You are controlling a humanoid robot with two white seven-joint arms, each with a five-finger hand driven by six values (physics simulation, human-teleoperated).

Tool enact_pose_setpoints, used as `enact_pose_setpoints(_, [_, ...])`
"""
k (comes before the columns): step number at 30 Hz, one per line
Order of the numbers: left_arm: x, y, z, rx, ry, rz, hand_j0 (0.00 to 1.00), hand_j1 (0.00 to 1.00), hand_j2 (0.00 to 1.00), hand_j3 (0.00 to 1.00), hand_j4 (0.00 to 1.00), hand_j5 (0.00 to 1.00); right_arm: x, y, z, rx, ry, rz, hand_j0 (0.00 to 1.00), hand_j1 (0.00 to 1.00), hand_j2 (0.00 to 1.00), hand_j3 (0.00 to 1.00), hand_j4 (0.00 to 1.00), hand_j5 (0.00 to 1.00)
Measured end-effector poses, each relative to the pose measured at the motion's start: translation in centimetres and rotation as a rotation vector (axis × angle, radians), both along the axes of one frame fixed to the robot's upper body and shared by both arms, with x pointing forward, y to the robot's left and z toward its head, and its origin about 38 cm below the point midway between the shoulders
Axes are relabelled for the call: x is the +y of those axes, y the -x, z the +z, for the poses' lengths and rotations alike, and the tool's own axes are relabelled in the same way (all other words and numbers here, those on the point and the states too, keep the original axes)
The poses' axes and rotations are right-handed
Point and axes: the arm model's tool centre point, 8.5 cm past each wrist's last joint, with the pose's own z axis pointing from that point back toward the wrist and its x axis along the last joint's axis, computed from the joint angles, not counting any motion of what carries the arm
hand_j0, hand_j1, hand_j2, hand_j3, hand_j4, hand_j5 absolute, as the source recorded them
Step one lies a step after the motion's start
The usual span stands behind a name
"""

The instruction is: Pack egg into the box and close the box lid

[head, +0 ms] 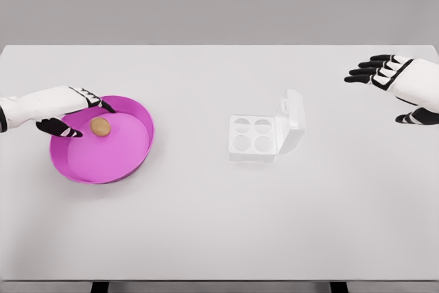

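The left hand (pixel 68 111) reaches over the pink bowl's (pixel 130 162) left rim, fingers spread wide around nothing. The egg (pixel 101 126) lies just beside its fingertips, inside the bowl. Likely light, smooth, fragile: pinch its sides gently. The 4-cup box (pixel 254 138) stands open, well right of the bowl.

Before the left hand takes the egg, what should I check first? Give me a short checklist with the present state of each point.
1. Egg lies free in the magenta bowl: ok.
2. Left hand at the egg, fingers open around it: ok.
3. Egg already gripped: not ok.
4. Egg box lid up, four cups empty: ok.
5. Right hand away from the box, open: ok.
6. Table path from bowl to box free: ok.
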Motion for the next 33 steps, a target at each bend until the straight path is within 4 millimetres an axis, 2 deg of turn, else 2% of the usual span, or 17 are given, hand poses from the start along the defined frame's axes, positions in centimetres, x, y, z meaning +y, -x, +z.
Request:
enact_pose_setpoints(15, [-1.8, -0.5, -0.7, -0.015, -0.029, -0.028, 0.76, 0.76, 0.76, 0.76, 0.76, 0.76, -0.1, 0.1, -0.1, 0.003, 0.003, -0.003, 1.0, 1.0, 1.0, 1.0, 1.0, 1.0])
enact_pose_setpoints(19, [-2.0, -0.5, -1.0, -0.011, -0.026, -0.029, 0.76, 0.76, 0.76, 0.76, 0.76, 0.76, -0.2, 0.2, -0.6, 0.018, 0.0, -0.005, 1.0, 1.0, 1.0, 1.0, 1.0, 1.0])
enact_pose_setpoints(33, [-2.2, -0.3, -1.2, -0.006, -0.024, -0.036, 0.77, 0.77, 0.77, 0.77, 0.77, 0.77, -0.2, 0.3, -0.5, 0.016, 0.0, -0.006, 1.0, 1.0, 1.0, 1.0, 1.0, 1.0])
